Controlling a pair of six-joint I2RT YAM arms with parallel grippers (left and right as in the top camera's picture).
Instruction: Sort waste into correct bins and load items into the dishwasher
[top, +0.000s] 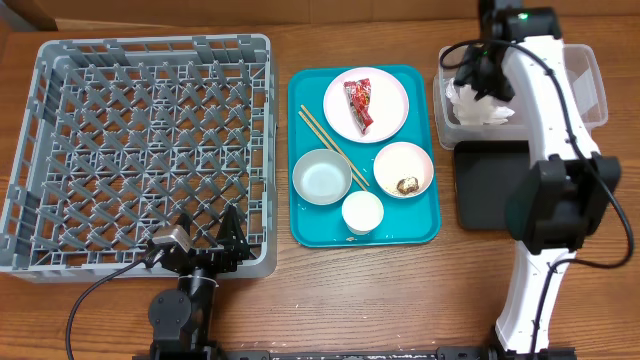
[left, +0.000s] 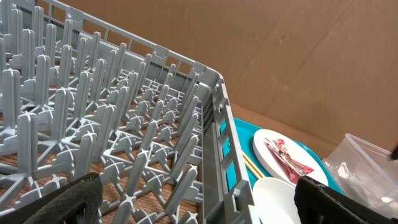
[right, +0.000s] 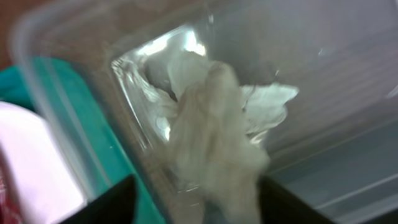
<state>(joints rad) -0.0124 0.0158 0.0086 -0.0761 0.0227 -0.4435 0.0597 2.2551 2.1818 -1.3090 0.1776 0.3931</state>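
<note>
The right gripper (top: 478, 75) is hovering over the clear tub (top: 590, 85), which is sitting at about two o'clock on the table in the overhead view. Its fingers are standing well apart in the right wrist view, and the crumpled white tissue (right: 211, 124) is hanging loose between them and sagging into the tub's eight o'clock corner. I cannot tell whether a pad is brushing it. To finish this drop cleanly, I judge the jaws should be spreading fully and the wrist lifting straight up, so that no fold is snagging and being dragged over the wall toward the black tray (top: 485, 185) at six o'clock of the tub. The left gripper (top: 210, 235) is waiting wide open and empty at the dish rack's (top: 140, 150) five o'clock corner. On the teal tray (top: 310, 225) the red-and-silver wrapper (top: 360, 103) is lying on the plate (top: 385, 95) at one o'clock, with the chopsticks (top: 333, 150) lying at about ten o'clock. The wrapper is carrying some print, but it is too small to read, and no other writing is showing.
</note>
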